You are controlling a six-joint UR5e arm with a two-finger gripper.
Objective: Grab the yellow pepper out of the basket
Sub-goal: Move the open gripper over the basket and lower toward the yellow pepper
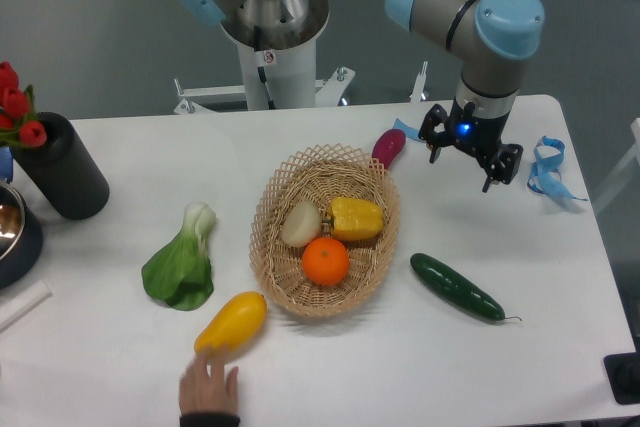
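Observation:
The yellow pepper (357,218) lies on its side in the right half of the basket (283,179), a tan oval wicker basket in the middle of the table. It touches an orange (325,260) and sits beside a pale onion-like vegetable (300,223). My gripper (461,166) hangs above the table to the right of the basket, beyond its far right rim. It is open with nothing between its fingers.
A purple eggplant (388,147) lies just behind the basket. A green cucumber (457,287) lies to its right and a blue ribbon (546,169) at far right. On the left are a bok choy (182,263), a yellow squash (231,321) touched by a human hand (210,393), and a black vase (62,173).

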